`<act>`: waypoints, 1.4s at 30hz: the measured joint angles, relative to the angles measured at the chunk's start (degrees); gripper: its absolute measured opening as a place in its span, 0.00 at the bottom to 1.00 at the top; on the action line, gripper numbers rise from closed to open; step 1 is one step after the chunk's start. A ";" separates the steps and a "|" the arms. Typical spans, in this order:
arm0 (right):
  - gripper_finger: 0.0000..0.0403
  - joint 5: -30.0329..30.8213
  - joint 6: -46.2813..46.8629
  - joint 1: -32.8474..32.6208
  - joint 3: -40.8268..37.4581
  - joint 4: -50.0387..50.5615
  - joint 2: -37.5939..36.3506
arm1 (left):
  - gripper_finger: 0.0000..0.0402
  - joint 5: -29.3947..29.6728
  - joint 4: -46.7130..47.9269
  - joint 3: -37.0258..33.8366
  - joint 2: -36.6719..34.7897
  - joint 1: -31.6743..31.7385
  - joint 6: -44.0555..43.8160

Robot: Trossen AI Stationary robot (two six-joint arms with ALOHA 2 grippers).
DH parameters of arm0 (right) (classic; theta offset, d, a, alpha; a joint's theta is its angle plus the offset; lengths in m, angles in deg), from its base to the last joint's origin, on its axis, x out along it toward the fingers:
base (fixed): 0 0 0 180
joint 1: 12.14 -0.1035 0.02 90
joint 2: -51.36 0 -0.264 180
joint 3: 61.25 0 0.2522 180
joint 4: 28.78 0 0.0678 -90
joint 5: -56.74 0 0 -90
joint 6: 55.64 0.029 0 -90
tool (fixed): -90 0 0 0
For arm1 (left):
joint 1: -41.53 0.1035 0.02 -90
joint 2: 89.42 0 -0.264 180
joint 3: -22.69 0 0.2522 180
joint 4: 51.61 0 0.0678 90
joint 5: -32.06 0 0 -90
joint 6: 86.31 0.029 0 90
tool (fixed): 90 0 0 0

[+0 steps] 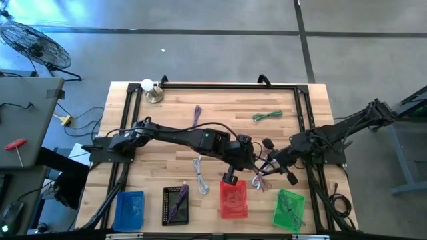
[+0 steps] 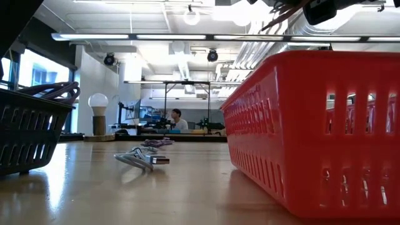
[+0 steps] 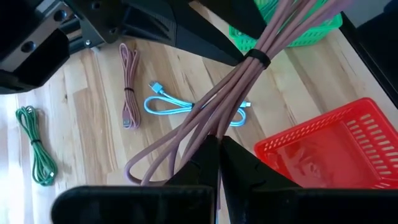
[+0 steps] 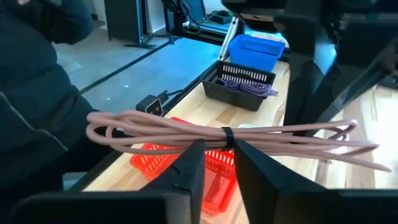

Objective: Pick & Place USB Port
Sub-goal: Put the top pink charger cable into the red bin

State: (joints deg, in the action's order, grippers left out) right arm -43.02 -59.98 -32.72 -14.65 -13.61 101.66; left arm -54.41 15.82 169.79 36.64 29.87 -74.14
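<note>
Pink cable bundle (image 4: 230, 138) held in the air between both arms, over the table (image 1: 213, 107) at about 5 o'clock from its centre, high up, behind and to the right of the red basket (image 1: 233, 199). Left gripper (image 3: 217, 146) clenched on one looped end of the bundle. Right gripper (image 4: 219, 152) astride the black tie at mid-bundle, fingers close on either side; grasping or just letting go, cannot tell. Looks light, soft and floppy, strands likely to sag and splay at the loose loops; probably best taken at the tie, where the strands stay gathered. Smooth jacket may slip in a weak pinch. Plug ends not visible in any view. Low view filled on the right by the red basket wall, grippers cut off at top edge. In high view, bundle half hidden under the two wrists.
</note>
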 joint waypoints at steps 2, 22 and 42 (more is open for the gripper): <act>0.25 0.44 -2.00 -0.77 0.00 -0.39 0.00 | 0.00 -0.07 -0.15 0.00 0.00 0.00 0.00; 0.31 10.81 -6.92 -5.66 0.00 -2.75 2.17 | 0.00 -5.68 -7.57 -0.09 2.37 0.11 2.65; 0.31 29.63 -16.70 -15.81 0.00 -4.59 3.78 | 0.00 -5.56 -7.37 -0.04 2.38 0.09 2.51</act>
State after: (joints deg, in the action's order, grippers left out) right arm -13.40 -76.68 -48.53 -14.65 -18.20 105.45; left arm -59.96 8.45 169.75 39.02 29.96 -71.63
